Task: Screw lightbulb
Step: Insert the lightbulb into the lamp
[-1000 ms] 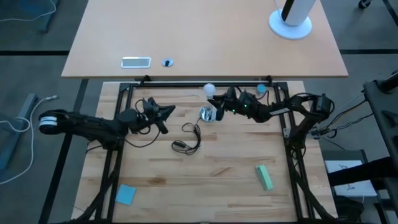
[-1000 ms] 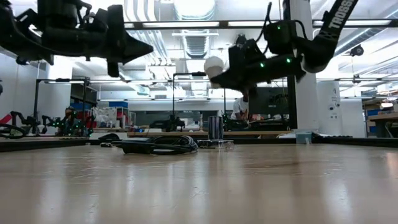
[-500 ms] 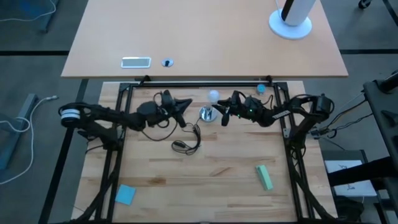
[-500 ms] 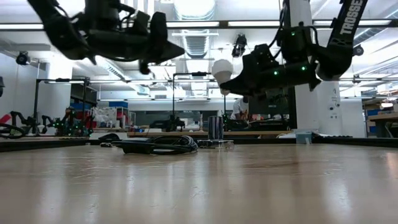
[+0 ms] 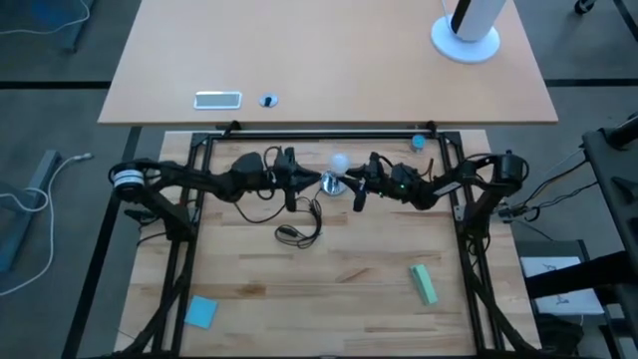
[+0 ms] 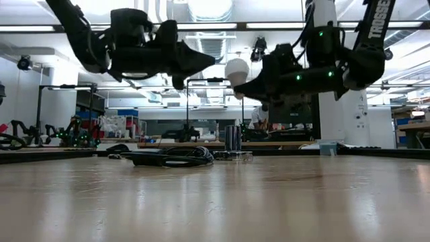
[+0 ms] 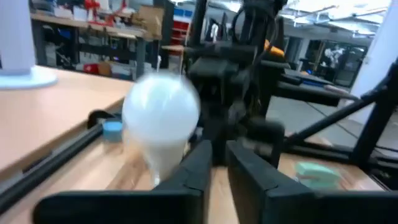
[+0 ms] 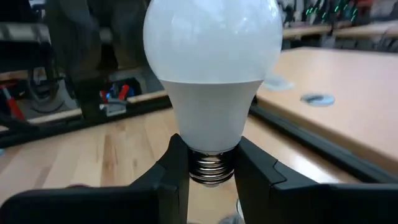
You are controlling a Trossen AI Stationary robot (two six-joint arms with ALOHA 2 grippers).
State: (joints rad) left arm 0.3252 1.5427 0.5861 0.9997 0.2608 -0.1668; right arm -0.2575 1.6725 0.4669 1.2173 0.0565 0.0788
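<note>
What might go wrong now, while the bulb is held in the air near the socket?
1. The right gripper holds the lightbulb only by its screw base, glass upward; it may slip or tilt.
2. The left gripper points at the bulb from close by; a careless approach could knock it.
3. The socket looks unheld and might shift.

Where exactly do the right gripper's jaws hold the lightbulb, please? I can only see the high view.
Observer: The right gripper has its jaws closed on the threaded base of the lightbulb, with the glass pointing away from it.
Operator: Is the bulb down at the socket?
Observer: No. In the low view it hangs well above the socket, which stands on the table.
Operator: And the left gripper?
Observer: The left gripper hovers at bulb height, with a small gap to the glass.
</note>
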